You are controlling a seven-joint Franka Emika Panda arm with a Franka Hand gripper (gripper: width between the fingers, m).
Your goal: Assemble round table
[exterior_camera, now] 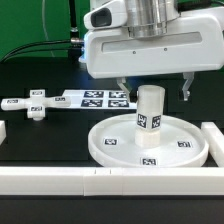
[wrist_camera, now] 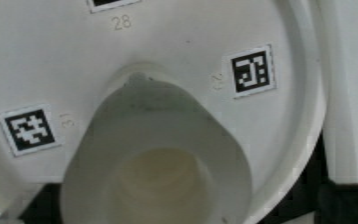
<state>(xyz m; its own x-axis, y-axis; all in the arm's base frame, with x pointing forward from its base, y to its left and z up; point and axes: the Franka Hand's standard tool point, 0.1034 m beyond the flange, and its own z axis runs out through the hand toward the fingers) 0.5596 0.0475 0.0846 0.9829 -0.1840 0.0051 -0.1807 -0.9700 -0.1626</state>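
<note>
Round disc point(exterior_camera: 128, 132) sits near the counter's point(exterior_camera: 40, 135) front edge, tags point(wrist_camera: 250, 70) on it, "28" printed there. Cylinder leg point(exterior_camera: 149, 120) upright on hub. Tool point(exterior_camera: 154, 92) wide open above leg, holding nothing.

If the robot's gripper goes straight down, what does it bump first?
Probably the leg, standing upright on the round disc right below the gripper. The open fingers look wider than it, so they may pass its sides; depth is hard to judge.
</note>
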